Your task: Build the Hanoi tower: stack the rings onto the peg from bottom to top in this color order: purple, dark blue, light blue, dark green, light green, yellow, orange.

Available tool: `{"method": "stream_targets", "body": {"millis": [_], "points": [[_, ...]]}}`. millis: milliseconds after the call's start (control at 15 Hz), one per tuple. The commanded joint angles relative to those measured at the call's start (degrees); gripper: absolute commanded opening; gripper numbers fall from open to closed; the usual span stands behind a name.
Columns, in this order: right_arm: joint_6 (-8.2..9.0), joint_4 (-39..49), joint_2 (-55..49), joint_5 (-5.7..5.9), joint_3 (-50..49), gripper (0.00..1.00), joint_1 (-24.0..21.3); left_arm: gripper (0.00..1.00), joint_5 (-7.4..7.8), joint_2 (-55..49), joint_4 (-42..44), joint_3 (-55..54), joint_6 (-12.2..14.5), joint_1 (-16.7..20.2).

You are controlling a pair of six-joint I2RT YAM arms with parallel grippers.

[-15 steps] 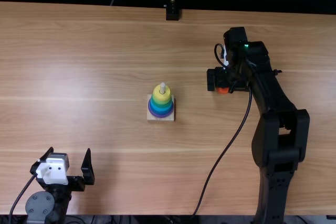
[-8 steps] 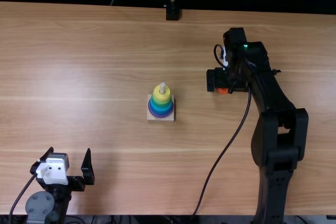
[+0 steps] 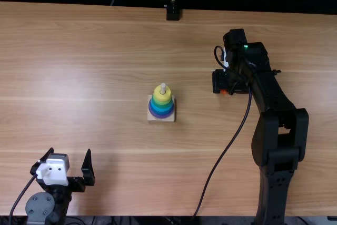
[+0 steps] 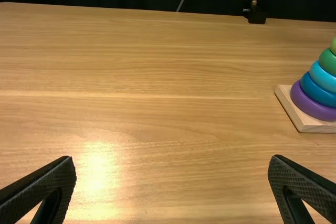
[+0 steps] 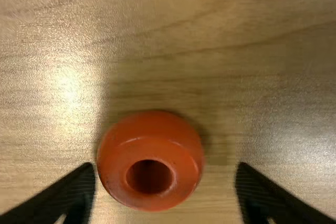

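Note:
In the top view, the left gripper (image 3: pixel 70 152) stands open at the near left; in the left wrist view, open space separates the left gripper (image 4: pixel 173 162)'s fingers. The right gripper (image 3: pixel 227 82) is low over the table, right of the tower. An orange ring (image 3: pixel 224 92) is partly hidden beneath it. In the right wrist view, the right gripper (image 5: pixel 166 178) is open around the orange ring (image 5: pixel 170 153), one finger close beside it, the other farther off. A wooden base (image 3: pixel 169 119) holds a peg (image 3: pixel 163 86) with stacked rings, purple (image 3: pixel 161 116) lowest and yellow (image 3: pixel 162 97) uppermost.
The right arm (image 3: pixel 279 151) stretches over the table's right side, its black cable (image 3: pixel 215 168) curving between tower and arm. A black stand (image 3: pixel 172 12) is at the table's far edge (image 3: pixel 105 6).
The right gripper's visible finger has shifted slightly inward, towards the orange ring, and its arm has moved a little. The left arm and the ring tower have stayed put.

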Motion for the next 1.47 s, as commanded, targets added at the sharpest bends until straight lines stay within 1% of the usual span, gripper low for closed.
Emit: {"method": "stream_targets", "body": {"millis": [0, 267, 467, 600, 667, 733, 800, 867, 933, 1200, 1400], "points": [[-0.19, 0.0, 1.4, 0.18, 0.5, 0.00, 0.4, 1.00, 0.74, -0.7, -4.5, -6.0, 0.8, 0.3], [-0.29, 0.8, 1.3, 0.18, 0.7, 0.00, 0.5, 1.00, 0.74, -0.7, -4.5, -6.0, 0.9, 0.3], [-0.40, 0.4, 0.5, 0.50, 1.4, 0.00, 0.9, 1.00, 0.74, -0.7, -4.5, -6.0, 0.8, 0.3], [-0.50, -0.1, -2.3, -0.03, 2.3, 0.00, 2.6, 1.00, 0.74, -0.7, -4.5, -6.0, 0.8, 0.3], [-0.61, -0.4, -4.2, -0.03, 3.3, 0.00, 3.4, 1.00, 0.74, -0.7, -4.5, -6.0, 0.8, 0.3], [-1.98, -1.5, -5.4, -0.03, 4.3, 0.00, 4.6, 1.00, 0.74, -0.7, -4.5, -6.0, 0.8, 0.3], [-4.30, -4.3, -6.7, -0.13, 6.1, 0.00, 5.4, 1.00, 0.74, -0.7, -4.5, -6.0, 0.8, 0.3], [-5.99, -7.3, -8.1, -0.13, 7.8, 0.00, 6.6, 1.00, 0.74, -0.7, -4.5, -6.0, 0.9, 0.3], [-6.94, -9.9, -9.0, -0.13, 9.6, 0.00, 7.9, 1.00, 0.74, -0.7, -4.5, -6.0, 0.8, 0.3], [-7.04, -16.6, -11.8, -0.24, 15.7, 0.00, 13.1, 1.00, 0.74, -0.7, -4.5, -6.0, 0.9, 0.3], [-7.04, -21.6, -11.8, -0.34, 22.8, 0.00, 17.3, 1.00, 0.74, -0.7, -4.5, -6.0, 0.9, 0.3]]}}
